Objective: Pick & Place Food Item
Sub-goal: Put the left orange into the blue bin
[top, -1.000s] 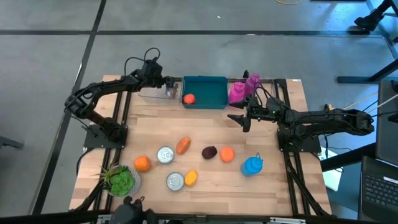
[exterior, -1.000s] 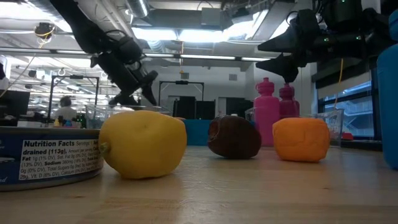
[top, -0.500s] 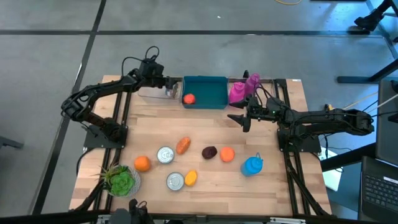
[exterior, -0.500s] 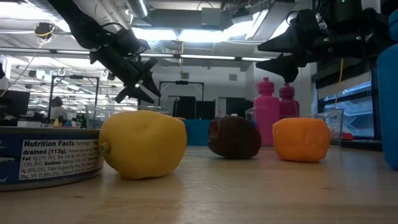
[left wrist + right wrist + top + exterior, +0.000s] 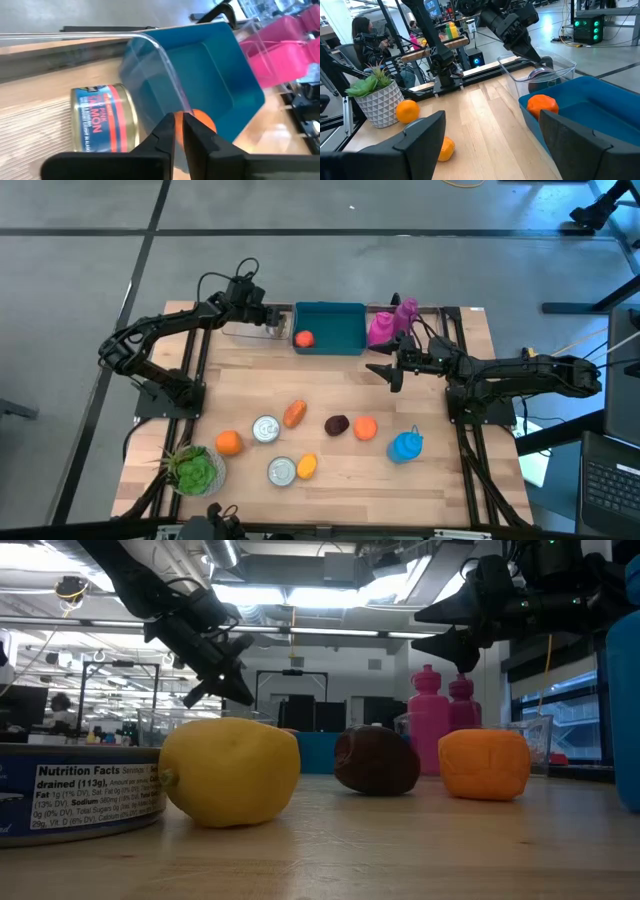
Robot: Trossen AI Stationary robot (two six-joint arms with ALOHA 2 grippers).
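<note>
Bright, even overhead light; ceiling strip lights [image 5: 300,590] glare at the low view's top, where the near lemon [image 5: 229,772] looks soft.

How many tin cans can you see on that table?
3. Two cans stand near the front, one beside the orange carrot-like item, one beside the lemon. A third, a salmon can, sits in the clear box. Others could be hidden.

At the table's [image 5: 340,480] far edge, a clear container [image 5: 247,330] holds a can, left of a bin [image 5: 335,328] holding fruit [image 5: 303,338]; bottles [image 5: 388,323] stand right.
</note>
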